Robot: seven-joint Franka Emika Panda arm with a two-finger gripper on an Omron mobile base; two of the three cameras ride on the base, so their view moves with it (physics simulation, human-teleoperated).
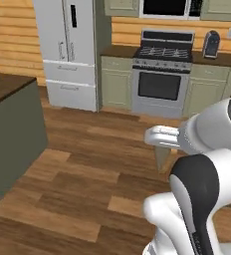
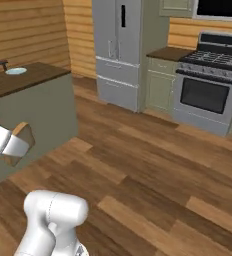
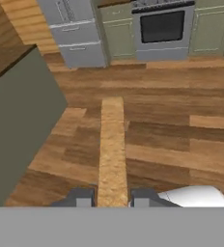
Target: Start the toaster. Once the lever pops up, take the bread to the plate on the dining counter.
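Midway through the carry, the gripper point(image 3: 112, 198) pinches the bread point(image 3: 112, 149) edge-on above the wooden floor point(image 3: 172, 130). Next, it likely must reach the plate point(image 2: 16, 71) on the dining counter point(image 2: 30, 80).

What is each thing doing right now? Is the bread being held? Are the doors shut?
bread: held edge-on in the gripper, above the floor
gripper: shut on the bread
plate: bare, on the dining counter
fridge: doors shut
oven: door shut
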